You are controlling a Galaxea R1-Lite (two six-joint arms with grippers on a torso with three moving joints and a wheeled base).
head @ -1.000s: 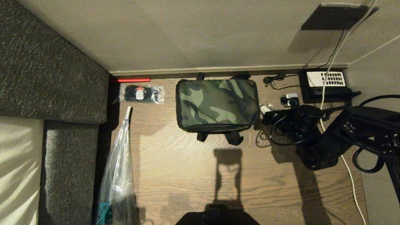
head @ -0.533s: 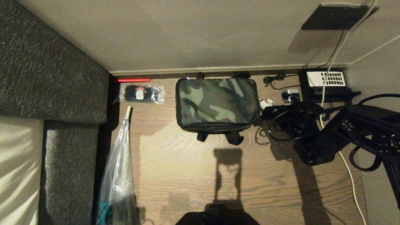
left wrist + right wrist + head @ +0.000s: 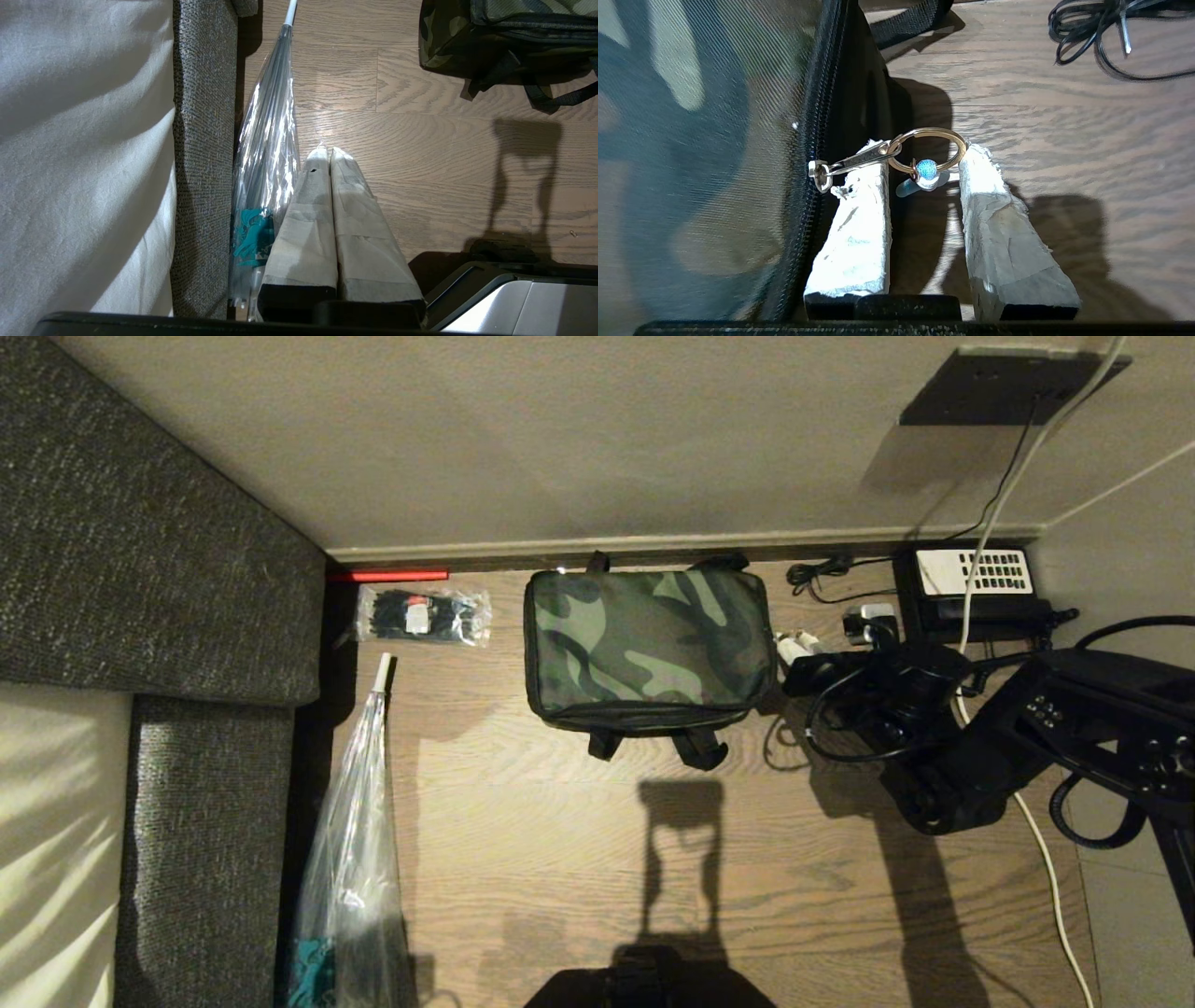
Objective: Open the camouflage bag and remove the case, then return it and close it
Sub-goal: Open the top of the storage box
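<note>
Reaching in low from 3 o'clock, the right end effector [image 3: 924, 156] is sitting partly open around the zipper ring [image 3: 927, 148] of the zipped-up camouflage bag [image 3: 649, 644], clamping it.

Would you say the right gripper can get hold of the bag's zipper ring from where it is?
Yes, it already has hold: the right gripper stands beside the camouflage bag, the zipper ring clamped between its fingertips, nothing blocking.

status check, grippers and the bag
Right gripper clamping the zipper ring at the bag. Left gripper shut, parked by the umbrella. Bag zipped, nothing blocking.
</note>
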